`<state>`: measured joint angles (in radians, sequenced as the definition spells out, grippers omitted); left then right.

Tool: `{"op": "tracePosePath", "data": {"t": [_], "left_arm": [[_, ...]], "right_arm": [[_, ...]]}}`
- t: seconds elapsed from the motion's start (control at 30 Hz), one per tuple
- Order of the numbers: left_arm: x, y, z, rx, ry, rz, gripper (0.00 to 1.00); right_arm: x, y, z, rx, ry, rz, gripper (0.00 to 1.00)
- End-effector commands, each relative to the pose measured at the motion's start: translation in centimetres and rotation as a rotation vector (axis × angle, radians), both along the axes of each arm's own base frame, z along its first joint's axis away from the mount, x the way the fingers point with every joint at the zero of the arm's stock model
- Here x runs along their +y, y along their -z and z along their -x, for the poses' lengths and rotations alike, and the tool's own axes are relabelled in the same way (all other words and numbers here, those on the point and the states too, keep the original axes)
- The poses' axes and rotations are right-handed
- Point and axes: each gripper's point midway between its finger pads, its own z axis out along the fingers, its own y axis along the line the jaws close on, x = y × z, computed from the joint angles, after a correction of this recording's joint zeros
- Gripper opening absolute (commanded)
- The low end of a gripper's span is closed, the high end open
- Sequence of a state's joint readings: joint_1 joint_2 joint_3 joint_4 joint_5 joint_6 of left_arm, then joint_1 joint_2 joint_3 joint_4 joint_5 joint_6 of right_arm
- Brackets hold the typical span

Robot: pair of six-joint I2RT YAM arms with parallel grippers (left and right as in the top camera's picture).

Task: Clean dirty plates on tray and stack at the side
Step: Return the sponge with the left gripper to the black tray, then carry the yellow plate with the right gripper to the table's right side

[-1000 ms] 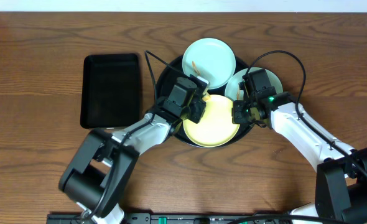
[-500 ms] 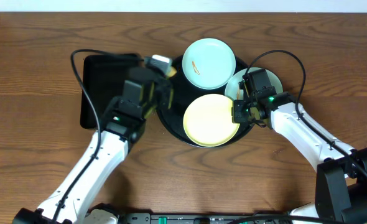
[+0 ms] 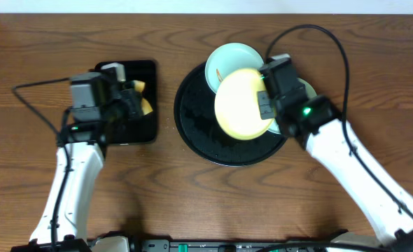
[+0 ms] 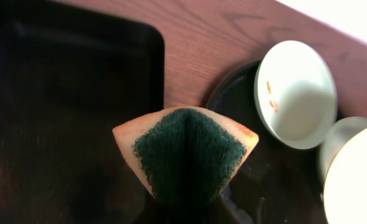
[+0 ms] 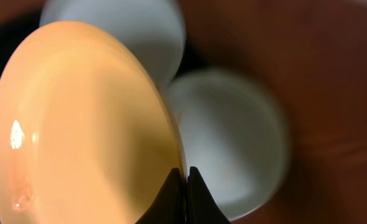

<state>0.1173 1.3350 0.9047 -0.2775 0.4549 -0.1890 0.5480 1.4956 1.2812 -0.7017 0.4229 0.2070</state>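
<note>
Right gripper (image 5: 185,180) pinches the yellow plate (image 3: 240,105) by its rim, tilted over the round tray (image 3: 196,136) — left gripper (image 3: 131,105) clamps a sponge (image 4: 186,152) over the rectangular tray (image 3: 147,70).

Overhead sits high, I'm looking straight down on both arms and the tray (image 3: 199,136). Left wrist cam looks down past the left gripper (image 3: 135,105): sponge (image 4: 186,155) close at its tips, smeared mint plate (image 4: 295,93) ahead-right. Right wrist cam is jammed in close, with the yellow plate (image 5: 84,124) at the right gripper (image 5: 185,186) tips filling the left half of the frame. All three views share those two plates
</note>
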Motion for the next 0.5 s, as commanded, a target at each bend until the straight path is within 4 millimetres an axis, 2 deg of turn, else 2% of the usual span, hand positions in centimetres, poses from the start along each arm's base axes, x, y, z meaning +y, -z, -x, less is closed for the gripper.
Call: {"op": "tracePosePath", "data": {"t": [0.0, 0.13, 0.27, 0.4, 0.47], "left_arm": [[-0.2, -0.7, 0.9, 0.019, 0.038, 0.176, 0.08], [0.5, -0.8, 1.3, 0.028, 0.029, 0.218, 0.08], [0.6, -0.8, 1.3, 0.028, 0.030, 0.227, 0.08], [0.5, -0.5, 1.6, 0.048, 0.027, 0.232, 0.07], [0.5, -0.4, 1.8, 0.056, 0.026, 0.234, 0.08]], "right_arm": [[-1.1, -3.2, 0.1, -0.156, 0.037, 0.312, 0.02], [0.0, -5.1, 0.5, -0.280, 0.082, 0.524, 0.02], [3.2, -6.5, 0.3, -0.374, 0.039, 0.694, 0.01], [6.8, -6.1, 0.6, -0.409, -0.044, 0.735, 0.01], [7.5, -5.8, 0.7, -0.417, -0.054, 0.723, 0.01]]}}
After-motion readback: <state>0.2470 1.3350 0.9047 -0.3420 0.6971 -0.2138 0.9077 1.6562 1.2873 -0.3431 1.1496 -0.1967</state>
